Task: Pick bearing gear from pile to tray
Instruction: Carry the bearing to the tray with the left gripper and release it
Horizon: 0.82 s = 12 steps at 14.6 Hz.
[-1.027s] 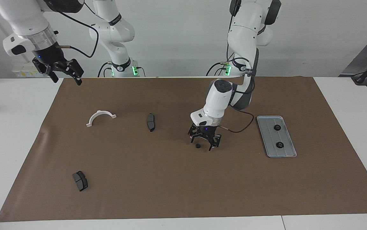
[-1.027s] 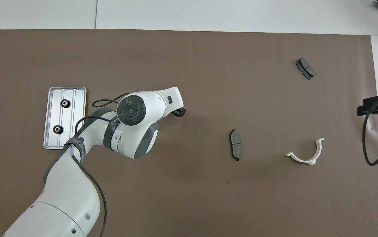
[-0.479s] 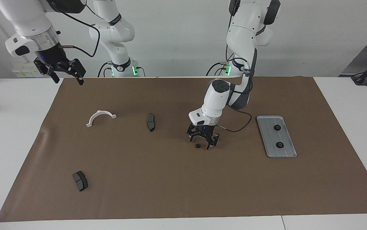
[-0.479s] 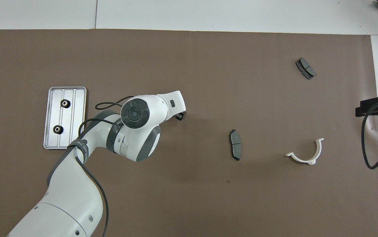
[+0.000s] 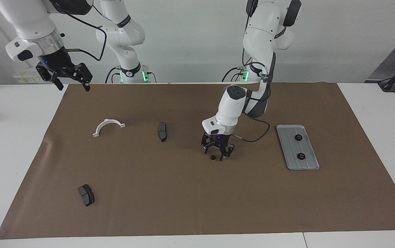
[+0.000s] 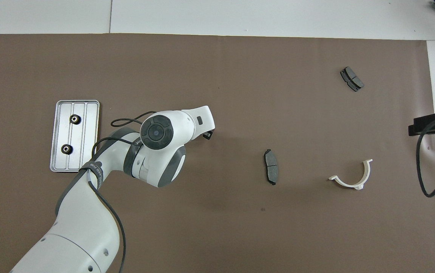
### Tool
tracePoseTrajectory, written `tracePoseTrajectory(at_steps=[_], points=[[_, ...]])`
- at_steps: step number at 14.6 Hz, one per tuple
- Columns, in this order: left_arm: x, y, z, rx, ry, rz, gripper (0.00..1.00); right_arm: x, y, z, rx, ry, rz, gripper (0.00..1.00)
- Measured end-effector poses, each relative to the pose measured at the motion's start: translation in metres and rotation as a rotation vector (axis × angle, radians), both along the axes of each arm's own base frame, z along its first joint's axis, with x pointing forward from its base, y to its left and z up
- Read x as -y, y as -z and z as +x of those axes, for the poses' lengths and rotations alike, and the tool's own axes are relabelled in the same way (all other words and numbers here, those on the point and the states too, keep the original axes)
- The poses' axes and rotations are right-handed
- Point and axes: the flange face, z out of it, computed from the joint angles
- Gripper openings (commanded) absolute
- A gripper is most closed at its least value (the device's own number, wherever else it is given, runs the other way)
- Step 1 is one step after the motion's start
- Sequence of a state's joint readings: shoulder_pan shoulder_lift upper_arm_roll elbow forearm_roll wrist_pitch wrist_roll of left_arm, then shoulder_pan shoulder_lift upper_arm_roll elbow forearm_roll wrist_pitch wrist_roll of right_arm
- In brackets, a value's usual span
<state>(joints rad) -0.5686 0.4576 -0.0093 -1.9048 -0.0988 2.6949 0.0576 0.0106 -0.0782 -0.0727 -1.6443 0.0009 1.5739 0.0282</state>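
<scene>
A tiny black bearing gear (image 5: 213, 157) lies on the brown mat (image 5: 190, 193), between the fingers of my left gripper (image 5: 214, 155). That gripper stands low over the mat, still open, its fingertips close on either side of the gear without clamping it. In the overhead view the left wrist hides the gear; only one finger (image 6: 208, 134) shows. The silver tray (image 5: 308, 162) (image 6: 88, 136) lies toward the left arm's end and holds two black gears (image 5: 298, 137) (image 5: 300, 156). My right gripper (image 5: 71, 84) waits, raised and open, over the mat's edge at the right arm's end.
The loose parts are spread over the mat: a white half-ring bracket (image 5: 108, 126) (image 6: 352, 178), one dark brake pad (image 5: 162, 131) (image 6: 271, 171) mid-table, and another brake pad (image 5: 86, 195) (image 6: 352, 79) farther from the robots.
The left gripper's fingers have drawn in around the gear and the hand has shifted slightly toward the right arm's end. The right gripper has hardly moved.
</scene>
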Motion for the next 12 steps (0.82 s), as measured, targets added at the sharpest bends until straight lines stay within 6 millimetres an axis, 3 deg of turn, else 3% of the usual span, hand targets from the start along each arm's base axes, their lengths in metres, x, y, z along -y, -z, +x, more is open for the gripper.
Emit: tracePoseTrajectory(at_steps=[2, 4, 9, 12], points=[[0.000, 0.002, -0.002, 0.009, 0.002, -0.004, 0.18, 0.000, 0.000, 0.000, -0.002, -0.006, 0.000, 1.00], [0.001, 0.002, -0.003, 0.015, 0.004, -0.006, 0.04, 0.000, 0.003, -0.003, -0.029, -0.011, 0.002, 1.00], [-0.001, -0.005, 0.004, 0.038, -0.003, -0.016, 0.00, 0.000, 0.007, -0.003, -0.050, -0.012, 0.004, 1.00], [-0.023, -0.023, 0.022, 0.063, -0.046, -0.020, 0.00, -0.002, 0.007, -0.003, -0.050, -0.010, 0.006, 1.00]])
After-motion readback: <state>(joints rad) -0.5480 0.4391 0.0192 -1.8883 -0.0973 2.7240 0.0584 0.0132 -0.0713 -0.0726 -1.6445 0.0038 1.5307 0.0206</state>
